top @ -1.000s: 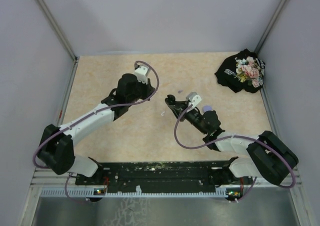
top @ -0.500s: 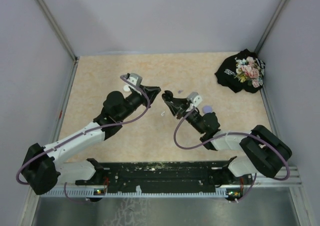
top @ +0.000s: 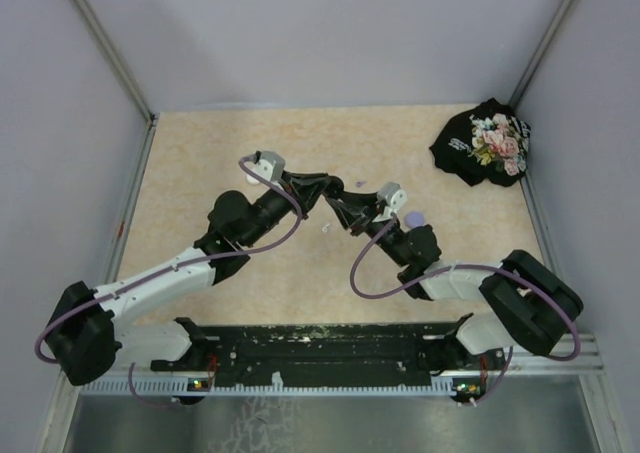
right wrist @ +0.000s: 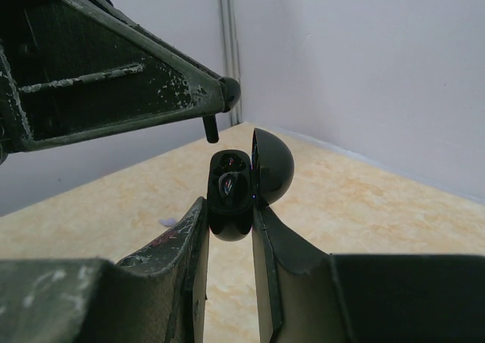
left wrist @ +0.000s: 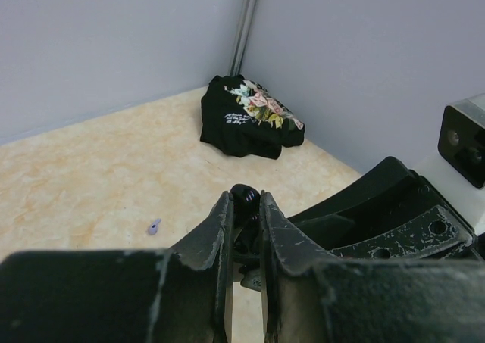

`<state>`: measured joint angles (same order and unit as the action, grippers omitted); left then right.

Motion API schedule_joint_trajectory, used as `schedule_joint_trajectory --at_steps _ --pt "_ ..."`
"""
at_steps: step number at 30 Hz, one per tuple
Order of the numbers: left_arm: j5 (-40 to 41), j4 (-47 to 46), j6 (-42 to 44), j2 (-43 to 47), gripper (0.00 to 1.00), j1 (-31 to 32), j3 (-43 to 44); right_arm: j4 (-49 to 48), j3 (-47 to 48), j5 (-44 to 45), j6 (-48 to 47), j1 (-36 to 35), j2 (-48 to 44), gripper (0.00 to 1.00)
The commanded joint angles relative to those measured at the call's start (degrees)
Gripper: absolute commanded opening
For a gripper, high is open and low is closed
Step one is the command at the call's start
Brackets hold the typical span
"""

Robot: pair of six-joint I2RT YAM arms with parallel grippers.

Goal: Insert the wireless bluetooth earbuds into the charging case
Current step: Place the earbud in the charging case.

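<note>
My right gripper (right wrist: 229,207) is shut on an open black charging case (right wrist: 229,220), held up off the table with its lid (right wrist: 274,166) swung to the right. One black earbud (right wrist: 231,182) sits in a lower slot. My left gripper (left wrist: 244,199) is shut on a second black earbud (left wrist: 247,197). In the right wrist view its stem (right wrist: 211,129) hangs just above and left of the case's open top. In the top view the two grippers, left (top: 320,189) and right (top: 334,201), meet tip to tip at the table's middle.
A loose purple earbud (top: 358,184) lies just beyond the grippers and also shows in the left wrist view (left wrist: 154,226). A white earbud (top: 326,227) lies near them. A lavender round case (top: 414,217) sits by the right wrist. A black floral cloth (top: 485,143) fills the far right corner.
My left arm has risen and moved slightly right, bringing its gripper from close by up against the right gripper's tips. The right gripper has shifted only slightly.
</note>
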<state>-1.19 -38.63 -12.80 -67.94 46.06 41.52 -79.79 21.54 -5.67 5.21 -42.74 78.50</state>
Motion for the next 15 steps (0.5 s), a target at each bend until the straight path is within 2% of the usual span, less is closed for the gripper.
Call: schedule_joint_trajectory --at_steps 1,15 --pt "-0.6 -2.7 0.9 -1.0 0.0 0.8 0.6 -4.1 2.2 -0.6 1.0 -0.7 -1.0 0.0" --pt "-0.5 -1.4 0.4 -1.8 0.0 1.5 -0.2 -4.6 1.9 -0.2 0.8 -0.7 -0.9 0.0"
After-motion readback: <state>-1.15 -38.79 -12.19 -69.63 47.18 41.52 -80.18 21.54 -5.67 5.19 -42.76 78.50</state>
